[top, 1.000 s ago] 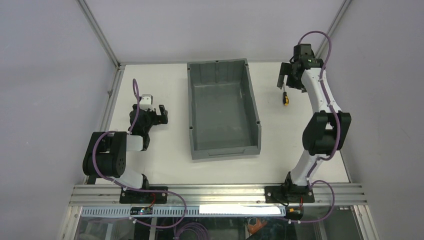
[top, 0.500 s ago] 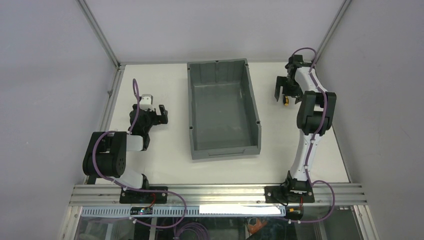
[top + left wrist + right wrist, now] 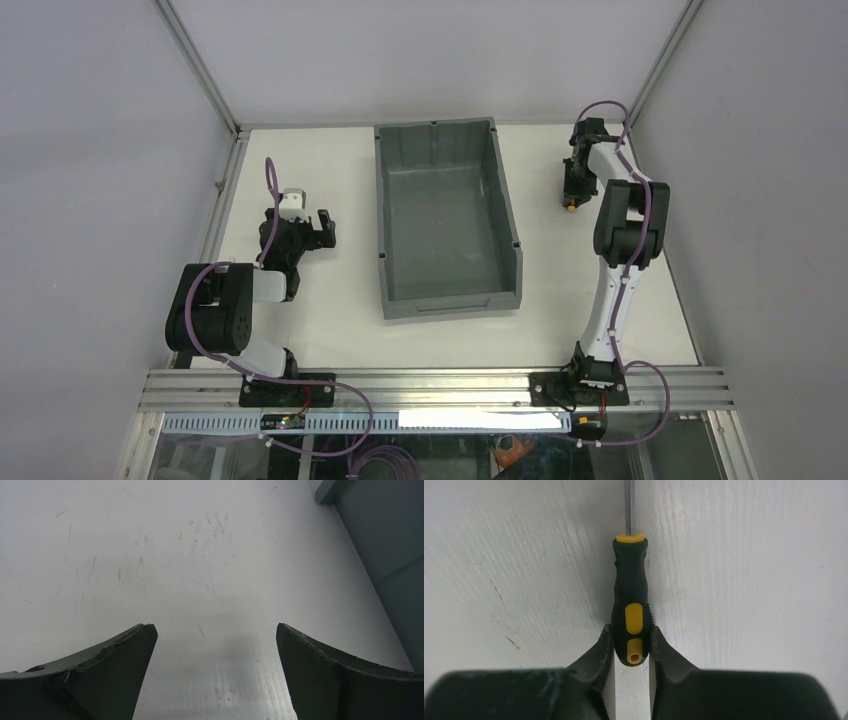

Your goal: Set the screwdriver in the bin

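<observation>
Trouble looks likeliest at the lift: the right gripper (image 3: 630, 635) is clamped on only the butt end of the screwdriver (image 3: 629, 580), which lies flat on the table (image 3: 749, 580) to the right of the bin (image 3: 512, 225). Held so far back, it may droop, twist or slip free before clearing the wall.

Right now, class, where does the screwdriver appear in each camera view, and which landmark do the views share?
Top external: screwdriver far right, right of the bin, in the right gripper.
Left wrist: not in it.
Right wrist: centre, handle's end pinched between the fingers.
Shared landmark: the white table.
</observation>
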`<state>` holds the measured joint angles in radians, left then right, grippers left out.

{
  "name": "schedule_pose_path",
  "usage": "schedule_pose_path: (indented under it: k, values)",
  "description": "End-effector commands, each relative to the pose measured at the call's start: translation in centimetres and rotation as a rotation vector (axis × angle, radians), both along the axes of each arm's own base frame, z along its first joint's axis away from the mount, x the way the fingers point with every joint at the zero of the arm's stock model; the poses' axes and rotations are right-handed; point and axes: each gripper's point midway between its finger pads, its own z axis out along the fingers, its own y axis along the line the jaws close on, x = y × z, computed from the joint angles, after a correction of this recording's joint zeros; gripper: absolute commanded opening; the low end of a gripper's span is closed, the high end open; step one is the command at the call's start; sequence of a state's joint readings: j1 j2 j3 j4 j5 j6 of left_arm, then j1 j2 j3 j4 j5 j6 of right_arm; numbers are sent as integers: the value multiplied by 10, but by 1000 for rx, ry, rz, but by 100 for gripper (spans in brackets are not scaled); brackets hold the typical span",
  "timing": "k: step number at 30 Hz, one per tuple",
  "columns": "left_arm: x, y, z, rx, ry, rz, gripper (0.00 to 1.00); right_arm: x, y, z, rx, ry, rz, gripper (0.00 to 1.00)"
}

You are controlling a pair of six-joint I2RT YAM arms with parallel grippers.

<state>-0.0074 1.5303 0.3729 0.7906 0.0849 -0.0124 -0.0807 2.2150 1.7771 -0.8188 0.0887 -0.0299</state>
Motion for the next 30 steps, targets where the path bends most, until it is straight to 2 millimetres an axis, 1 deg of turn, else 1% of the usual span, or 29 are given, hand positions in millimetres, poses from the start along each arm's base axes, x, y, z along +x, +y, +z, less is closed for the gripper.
schedule_pose_path:
  k: [1,3,6,9,13,14,16,18,19,20,24,26,27,28,29,30]
  values:
    - [5,-5,16,-9,-55,-19,100,13,-2,31,7,-108,25,10]
    - [5,-5,16,-9,-55,-18,100,17,0,53,16,-155,33,8]
    - [5,-5,16,-9,-55,-18,100,17,1,90,15,-205,38,4]
    - [5,-5,16,-9,-54,-18,100,9,2,127,12,-234,54,0]
    - [5,-5,16,-9,-55,-18,100,-9,9,177,34,-275,53,0]
    - [5,-5,16,-9,-56,-19,100,-13,17,190,70,-290,66,0]
    - [5,-5,16,-9,-55,-19,100,-25,27,217,90,-323,70,0]
    - [5,-5,16,-9,-55,-19,100,-37,43,239,97,-348,95,0]
    - [5,-5,16,-10,-55,-19,100,-42,46,249,95,-363,97,0]
    - [5,-5,16,-9,-56,-19,100,-48,54,258,99,-375,103,0]
    - [5,-5,16,-9,-56,-19,100,-71,105,291,161,-424,182,1]
    - [5,-5,16,-9,-55,-19,100,-80,134,300,205,-441,232,1]
    - [5,-5,16,-9,-55,-18,100,-85,152,304,234,-448,267,2]
    - [5,-5,16,-9,-56,-19,100,-92,174,308,258,-456,319,2]
    - [5,-5,16,-9,-55,-19,100,-96,185,309,267,-455,346,3]
    - [5,-5,16,-10,-56,-19,100,-101,202,309,278,-457,382,3]
